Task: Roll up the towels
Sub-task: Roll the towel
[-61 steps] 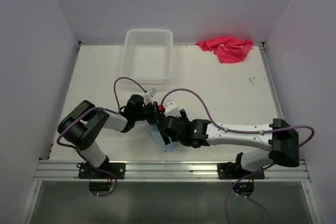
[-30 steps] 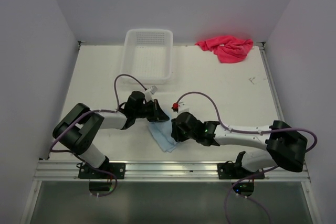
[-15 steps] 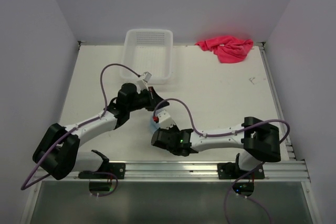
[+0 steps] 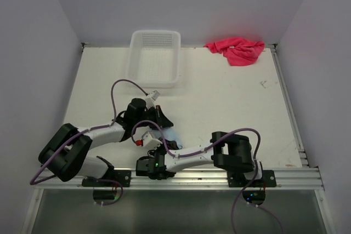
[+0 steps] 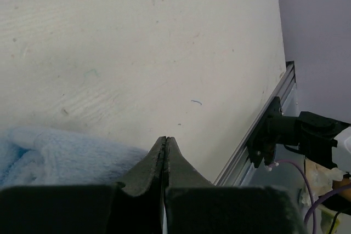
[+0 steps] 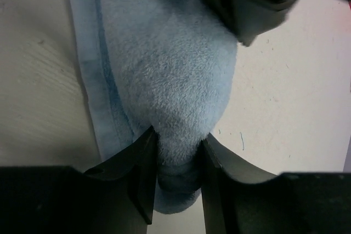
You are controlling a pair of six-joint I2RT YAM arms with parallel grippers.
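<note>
Right arm (image 4: 192,156) is seen folded low along the near rail (image 4: 186,175); right fingers (image 6: 147,152) are clamped on a bunched fold of the blue towel (image 6: 164,69). Left fingers (image 5: 165,146) are pressed together beside it. Since 0.5 s ago the right wrist was drawn toward the rail. Open tabletop (image 4: 230,97) is left up to the basket (image 4: 153,81) and pink towel (image 4: 237,49).
</note>
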